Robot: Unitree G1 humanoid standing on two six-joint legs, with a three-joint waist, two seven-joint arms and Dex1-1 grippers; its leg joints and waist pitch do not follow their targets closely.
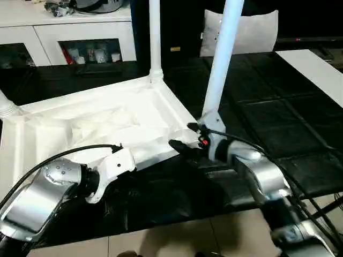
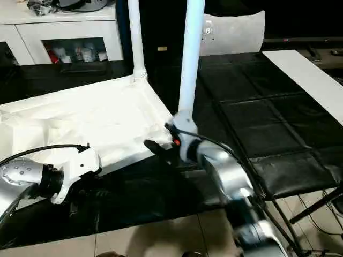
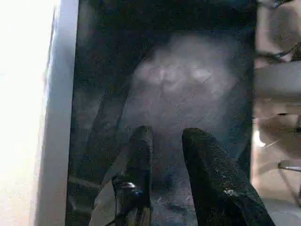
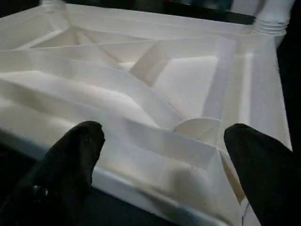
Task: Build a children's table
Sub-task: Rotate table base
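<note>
The children's table top lies upside down on the black mat, ribbed underside up. One white leg stands upright in its far corner socket. The ribbed collar of another leg shows at the far left corner. A third leg rises tilted; its lower end meets the top of my right wrist, and what holds it is hidden. My right gripper is open wide at the top's near right corner, its fingers spread over the near rim and ribs. My left gripper is slightly open and empty, over the mat beside the top's near edge.
A white cabinet stands at the back left and a grey-white cushion at the back. A white board lies at the far right. The black mat ends at tiled floor in front. Black cables run along both forearms.
</note>
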